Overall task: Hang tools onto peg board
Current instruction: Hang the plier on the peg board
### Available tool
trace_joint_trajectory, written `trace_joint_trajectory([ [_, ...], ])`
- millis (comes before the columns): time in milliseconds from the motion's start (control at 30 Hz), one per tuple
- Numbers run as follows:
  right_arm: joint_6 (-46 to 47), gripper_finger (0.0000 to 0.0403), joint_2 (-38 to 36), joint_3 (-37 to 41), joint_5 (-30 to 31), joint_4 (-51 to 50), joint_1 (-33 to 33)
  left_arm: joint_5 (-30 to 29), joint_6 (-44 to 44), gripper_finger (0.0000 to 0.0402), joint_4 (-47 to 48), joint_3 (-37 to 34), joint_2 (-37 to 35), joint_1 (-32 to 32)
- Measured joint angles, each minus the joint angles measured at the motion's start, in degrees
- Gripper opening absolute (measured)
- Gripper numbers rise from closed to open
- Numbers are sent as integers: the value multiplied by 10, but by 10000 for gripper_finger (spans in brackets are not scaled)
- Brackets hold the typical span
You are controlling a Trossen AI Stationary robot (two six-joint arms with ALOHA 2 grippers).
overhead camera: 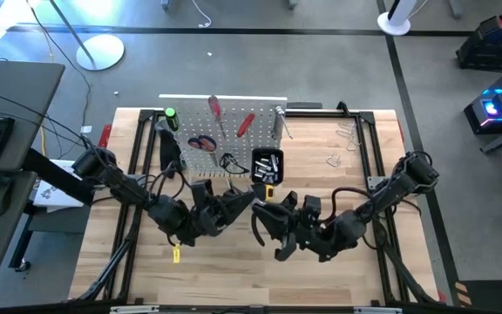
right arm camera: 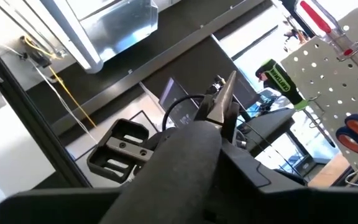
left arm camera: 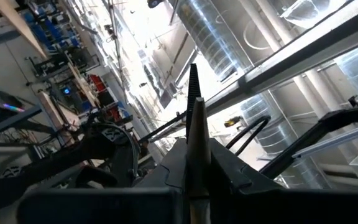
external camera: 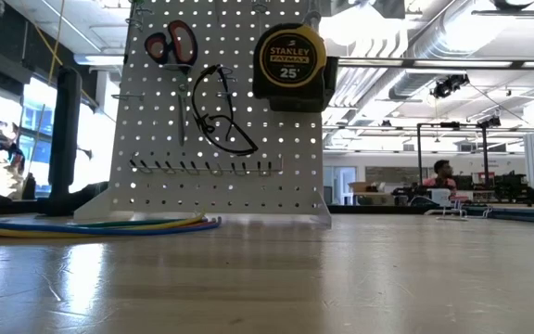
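At the table's twelve o'clock edge, the peg board (overhead camera: 225,131) stands already hung with scissors (external camera: 171,43), screwdrivers and a tape measure (external camera: 288,57). At six o'clock from it, the left gripper (overhead camera: 234,205), pinched nearly shut, meets the right gripper (overhead camera: 266,220) around what look like pliers (right arm camera: 224,102). The right one seems to grip too. It appears to be a mid-air handover, and next the tool needs carrying toward twelve o'clock onto a free hook.

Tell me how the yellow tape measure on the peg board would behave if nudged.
The tape measure looks blocky and dense, so probably heavy for its size. It hangs low on the peg board, so a nudge might swing it or knock it off. Its smooth case may be slippery in jaws.
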State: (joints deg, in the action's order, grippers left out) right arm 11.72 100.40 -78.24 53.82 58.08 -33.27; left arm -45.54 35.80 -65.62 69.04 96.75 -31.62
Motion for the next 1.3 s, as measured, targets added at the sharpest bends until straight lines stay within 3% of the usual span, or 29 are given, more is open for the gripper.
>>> trace_joint_trajectory([
  [67,-1,69,0,0,1,0,-1,1,-20,30,-15,0,1,0],
  [300,0,67,0,0,38,1,-15,-4,-63,124,9,-2,3,-2],
  [467,-13,67,-1,0,69,2,-31,-11,-75,156,12,-2,4,-3],
  [767,-30,66,-2,-1,104,4,-46,4,-81,167,0,-2,2,-4],
  [1067,-91,66,-24,-1,86,34,-57,21,-155,168,23,-1,-48,-12],
  [1300,-105,66,-41,-1,29,30,-59,9,-150,168,99,-2,-53,-20],
])
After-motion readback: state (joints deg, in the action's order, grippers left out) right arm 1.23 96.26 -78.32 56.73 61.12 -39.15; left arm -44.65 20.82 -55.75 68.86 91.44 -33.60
